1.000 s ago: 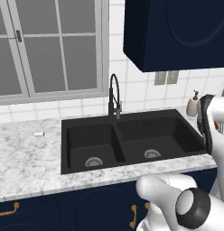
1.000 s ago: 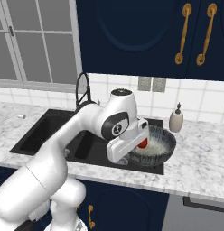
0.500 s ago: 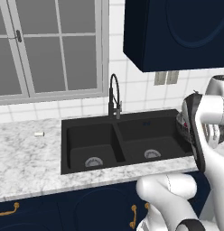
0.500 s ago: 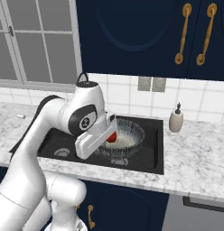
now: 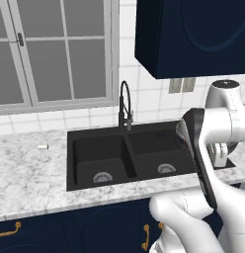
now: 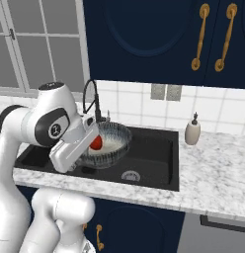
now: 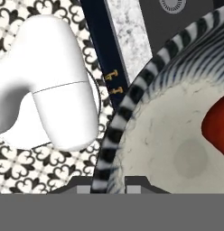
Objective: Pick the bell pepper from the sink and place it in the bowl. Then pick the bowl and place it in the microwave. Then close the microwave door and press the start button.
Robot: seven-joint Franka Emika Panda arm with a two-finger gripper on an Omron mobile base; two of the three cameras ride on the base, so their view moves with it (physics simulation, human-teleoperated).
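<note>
One bowl (image 6: 110, 144), one pepper (image 6: 96, 143), one sink (image 6: 144, 163). The gripper (image 7: 108, 188) is clamped on the bowl's rim, holding it above the sink's right basin; the pepper lies inside the bowl.

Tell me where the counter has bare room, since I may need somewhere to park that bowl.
Bare marble lies left of the sink, around a small white scrap, and right of it past the soap bottle. Over the basins it is crowded: the gripper holds the bowl, with the bell pepper inside, beside the tap.
</note>
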